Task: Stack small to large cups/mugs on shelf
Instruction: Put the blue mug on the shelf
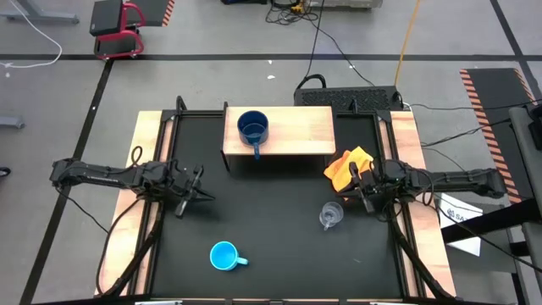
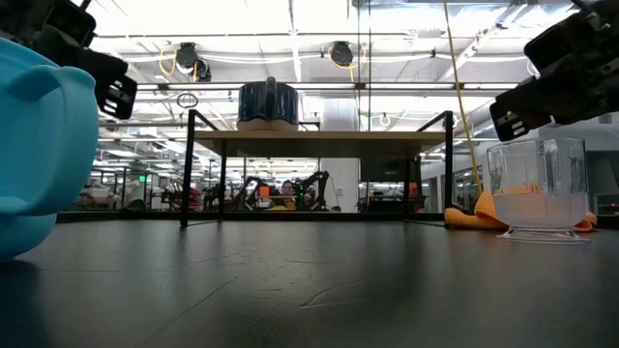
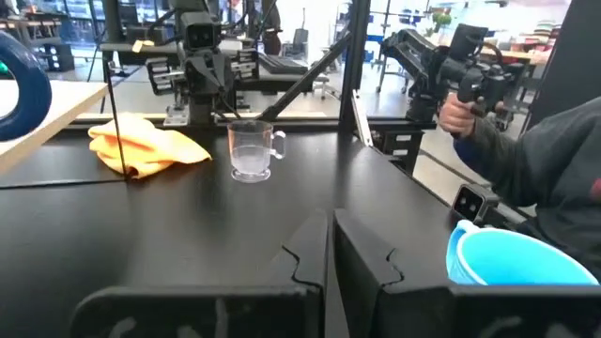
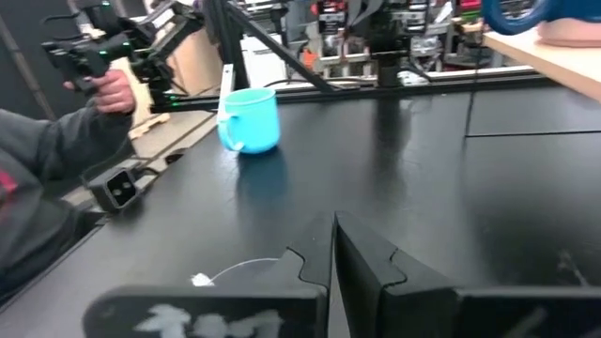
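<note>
On the left side of the black table (image 1: 271, 254), the left gripper (image 1: 196, 193) is hovering low over the mat with its fingers pressed together on nothing, well apart from every cup. Its placement looks like a waiting pose: it is pointing inward across the table toward the middle rather than at any one mug.

Nearer the front edge, the light sky-blue mug (image 1: 223, 255) is standing upright on the mat, handle turned toward the right, untouched. Judged by size, it should be going into the big mug before the glass one.

Further back, at the centre, the shelf (image 1: 296, 127) is carrying the dark navy-blue mug (image 1: 252, 128) on the left part of its wooden top, handle pointing toward the front. That makes sense as the base of the stack, since the largest cup has to be sitting there first to receive the others.

Moving right, the small clear glass cup (image 1: 331, 215) is standing on the mat, and the orange-yellow cloth (image 1: 348, 168) is lying crumpled behind it, near the shelf's right end. The cup seems empty, though the glass makes that hard to confirm.

Just beside the cloth and close to the glass cup, the right gripper (image 1: 364, 193) is also hanging with its fingers closed together and holding nothing, facing inward like its partner.
</note>
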`<state>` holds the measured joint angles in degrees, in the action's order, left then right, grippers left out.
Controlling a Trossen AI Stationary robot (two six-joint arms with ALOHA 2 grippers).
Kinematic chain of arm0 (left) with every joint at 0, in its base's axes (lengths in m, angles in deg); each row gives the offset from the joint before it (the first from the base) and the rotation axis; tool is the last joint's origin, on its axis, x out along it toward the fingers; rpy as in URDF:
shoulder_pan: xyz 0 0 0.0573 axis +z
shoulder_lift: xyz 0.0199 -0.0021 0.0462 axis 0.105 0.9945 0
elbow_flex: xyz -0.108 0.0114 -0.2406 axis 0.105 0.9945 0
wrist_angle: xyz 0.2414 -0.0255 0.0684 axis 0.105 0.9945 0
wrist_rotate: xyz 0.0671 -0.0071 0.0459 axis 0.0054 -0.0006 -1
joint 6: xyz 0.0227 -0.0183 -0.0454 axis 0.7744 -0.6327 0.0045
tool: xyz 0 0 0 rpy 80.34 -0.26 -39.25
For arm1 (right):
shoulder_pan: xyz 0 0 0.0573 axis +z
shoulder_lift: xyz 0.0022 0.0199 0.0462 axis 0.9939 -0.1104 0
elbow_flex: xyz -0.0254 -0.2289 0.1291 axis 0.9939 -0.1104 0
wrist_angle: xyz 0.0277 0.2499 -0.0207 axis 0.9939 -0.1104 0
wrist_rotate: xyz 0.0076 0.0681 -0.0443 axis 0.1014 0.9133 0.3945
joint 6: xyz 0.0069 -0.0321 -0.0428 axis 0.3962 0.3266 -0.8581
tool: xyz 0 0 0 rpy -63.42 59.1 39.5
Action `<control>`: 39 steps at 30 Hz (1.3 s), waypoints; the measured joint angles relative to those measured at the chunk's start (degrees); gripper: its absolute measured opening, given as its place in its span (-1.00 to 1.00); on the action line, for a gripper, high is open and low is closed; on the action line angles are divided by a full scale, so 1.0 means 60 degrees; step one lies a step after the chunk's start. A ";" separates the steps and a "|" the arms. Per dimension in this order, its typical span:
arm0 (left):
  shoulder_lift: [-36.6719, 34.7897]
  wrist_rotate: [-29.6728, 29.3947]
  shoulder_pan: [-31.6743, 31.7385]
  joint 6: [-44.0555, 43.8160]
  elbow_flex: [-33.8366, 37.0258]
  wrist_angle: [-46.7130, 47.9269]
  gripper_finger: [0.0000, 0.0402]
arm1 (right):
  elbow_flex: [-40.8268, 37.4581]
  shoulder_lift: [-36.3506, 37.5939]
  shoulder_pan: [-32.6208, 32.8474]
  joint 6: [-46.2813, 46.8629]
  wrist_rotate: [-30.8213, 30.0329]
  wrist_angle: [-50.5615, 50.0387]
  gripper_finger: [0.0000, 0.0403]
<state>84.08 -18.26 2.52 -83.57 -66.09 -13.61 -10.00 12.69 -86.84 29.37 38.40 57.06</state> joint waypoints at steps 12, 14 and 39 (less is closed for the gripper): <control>0.0004 -0.0007 0.0000 -0.0065 0.0000 0.0314 -0.89 | 0.0000 -0.0001 0.0058 -0.0149 -0.0227 0.0000 -0.96; 0.0004 -0.0010 0.0000 -0.0065 0.0000 0.0314 -0.89 | 0.0000 -0.0001 0.0058 -0.0149 -0.0227 0.0000 -0.96; 0.0003 0.0337 -0.0004 0.0345 -0.0499 -0.1649 -0.89 | -0.0001 0.0001 0.0058 -0.0149 -0.0234 0.0040 -0.96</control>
<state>84.10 -16.24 2.50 -81.50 -69.09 -23.51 -10.01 12.69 -86.49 28.48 37.00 57.30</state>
